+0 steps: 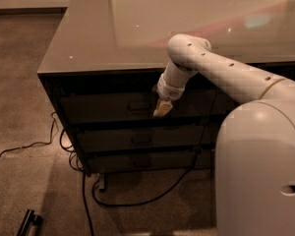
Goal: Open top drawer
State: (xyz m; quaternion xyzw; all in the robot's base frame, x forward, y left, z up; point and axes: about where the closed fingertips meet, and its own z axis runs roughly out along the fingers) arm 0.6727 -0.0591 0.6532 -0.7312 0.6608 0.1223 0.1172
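Top drawer (101, 108) sits centre-left of frame, directly under the front edge of the glossy grey tabletop (137, 28), as the uppermost of a 3-drawer stack. It is wide and shallow w/ a flat, dark grey-black front. A small rounded-rect. pull (139, 106) sits at approx. the front's centre, and the front looks in line w/ the middle drawer (113, 139) and bottom drawer (118, 161) below it.

The white arm (226, 73) comes in from the right of frame, bends over the tabletop edge and drops down the cabinet face. The gripper (162, 108), beige and pointing down, hangs in front of the top drawer just right of the pull. Whether it touches the front can't be told, but it is partly open and closing.

The robot's white body (260, 171) fills the lower right. Black cables (137, 200) trail over the floor (19, 107) below the stack.
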